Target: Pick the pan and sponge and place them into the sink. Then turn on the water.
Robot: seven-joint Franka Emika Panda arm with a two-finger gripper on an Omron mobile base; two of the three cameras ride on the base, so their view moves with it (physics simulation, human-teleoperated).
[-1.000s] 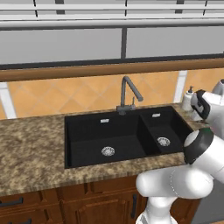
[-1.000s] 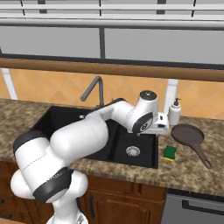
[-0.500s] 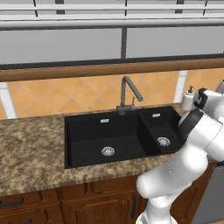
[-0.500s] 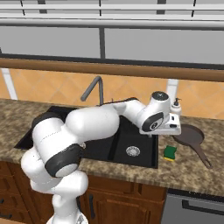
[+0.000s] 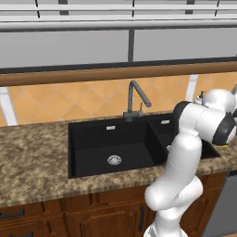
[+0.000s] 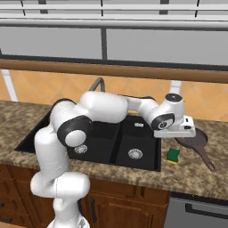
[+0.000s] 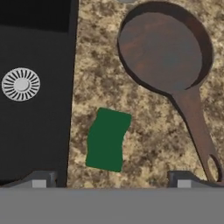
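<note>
The dark brown pan (image 7: 162,48) lies on the speckled counter right of the sink, its long handle (image 7: 197,127) pointing toward the counter's front edge. It also shows as the pan (image 6: 197,140) just past my hand. The sponge (image 7: 107,139), green side up, rests between the pan and the black sink (image 7: 35,109). From the right base it is the sponge (image 6: 173,155) near the sink's right rim (image 6: 156,153). My gripper (image 7: 111,180) hangs above the sponge, open and empty. My gripper (image 6: 174,132) is apart from both things. No water runs from the faucet (image 6: 99,83).
The dark faucet (image 5: 137,96) stands behind the sink's divider. My arm reaches across the right basin (image 5: 159,134). The left basin (image 5: 109,148) has a silver drain (image 5: 114,160). A grey appliance front (image 6: 200,211) sits under the counter at right.
My arm has swung right, from over the right basin out above the counter by the sponge and pan. The gripper stays open.
</note>
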